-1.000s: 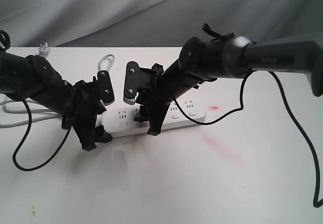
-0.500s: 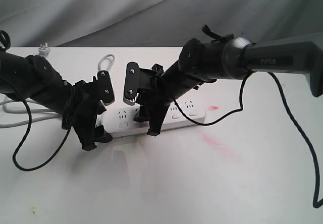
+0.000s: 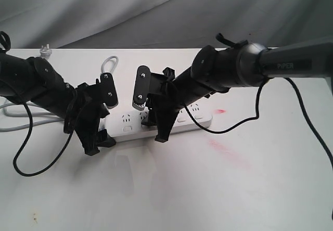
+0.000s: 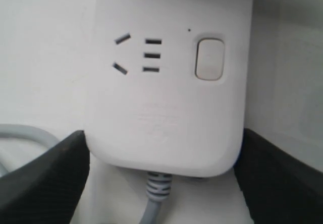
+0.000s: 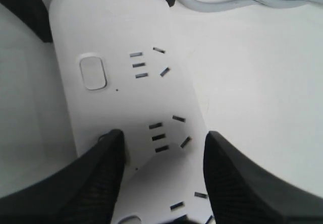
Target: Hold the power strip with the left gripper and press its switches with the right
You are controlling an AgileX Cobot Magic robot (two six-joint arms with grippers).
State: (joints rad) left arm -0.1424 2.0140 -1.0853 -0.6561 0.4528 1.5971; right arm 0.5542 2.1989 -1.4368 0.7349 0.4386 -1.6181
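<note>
Your left gripper (image 4: 164,181) clamps the cord end of the power strip (image 3: 126,125), one finger against each long side. Your right gripper (image 5: 162,141) hovers part open over the strip and holds nothing. One fingertip (image 5: 108,151) hides the switch beside the end switch (image 5: 93,72); you cannot tell whether it presses. The strip lies on the white table (image 3: 218,189), and the right gripper hides its middle.

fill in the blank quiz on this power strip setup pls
1. The left gripper clamps the strip at the end where its grey ___ comes out.
2. The right gripper has its jaws ___.
3. The right arm's grey link is lettered ___.
4. The strip lies on a ___ table.
Missing words: cord; open; PIPER; white.
</note>
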